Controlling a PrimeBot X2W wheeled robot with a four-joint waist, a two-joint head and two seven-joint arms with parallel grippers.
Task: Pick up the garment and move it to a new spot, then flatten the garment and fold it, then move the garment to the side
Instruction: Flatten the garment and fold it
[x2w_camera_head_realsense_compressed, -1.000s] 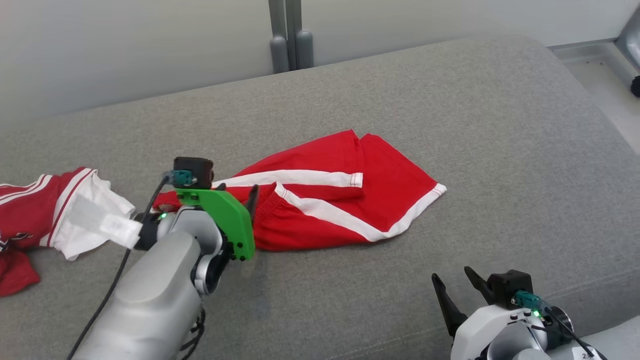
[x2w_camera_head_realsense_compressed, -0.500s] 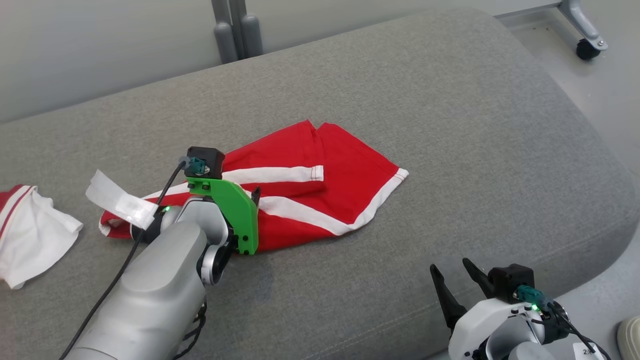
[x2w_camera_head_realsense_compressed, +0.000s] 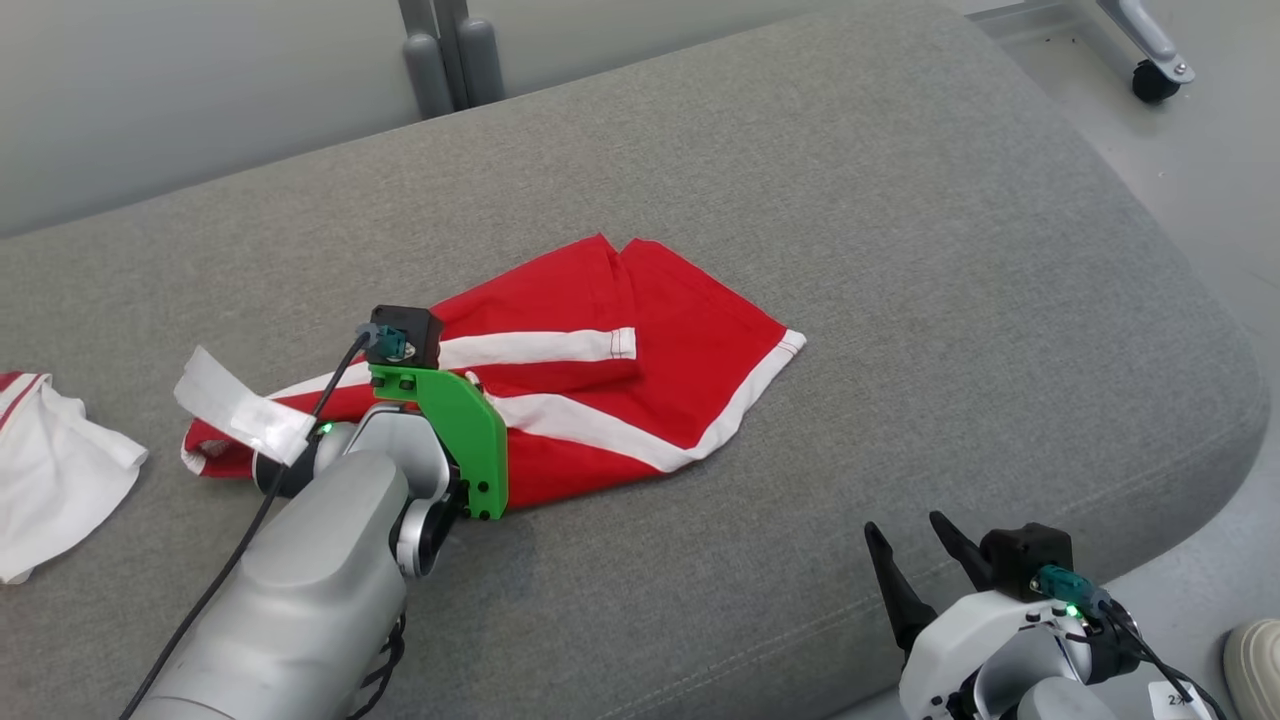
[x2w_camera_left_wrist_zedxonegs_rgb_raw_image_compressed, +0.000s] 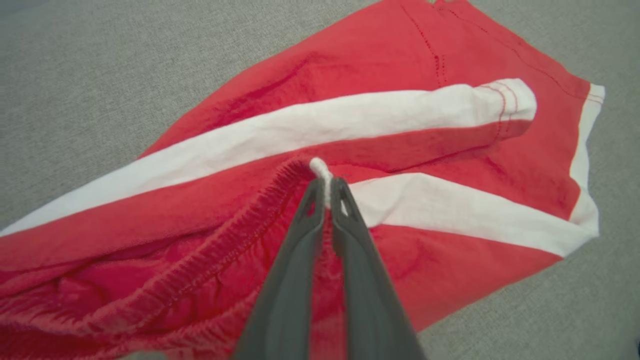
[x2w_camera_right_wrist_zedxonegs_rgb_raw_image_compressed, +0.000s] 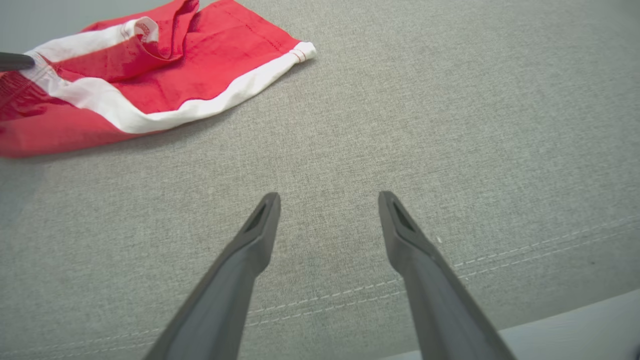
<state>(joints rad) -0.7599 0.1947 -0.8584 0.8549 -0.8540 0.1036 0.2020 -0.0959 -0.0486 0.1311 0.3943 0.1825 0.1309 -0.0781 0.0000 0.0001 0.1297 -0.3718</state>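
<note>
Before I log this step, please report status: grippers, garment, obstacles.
Left gripper shut on red shorts at waistband. Right gripper open above grey cushion. Shorts lie crumpled. Other garment apart, to the left.

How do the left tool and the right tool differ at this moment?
The left tool is shut on the shorts; the right tool is open and empty. The left tool lies over the shorts; the right tool hangs over bare cushion. Both have dark fingers.
</note>
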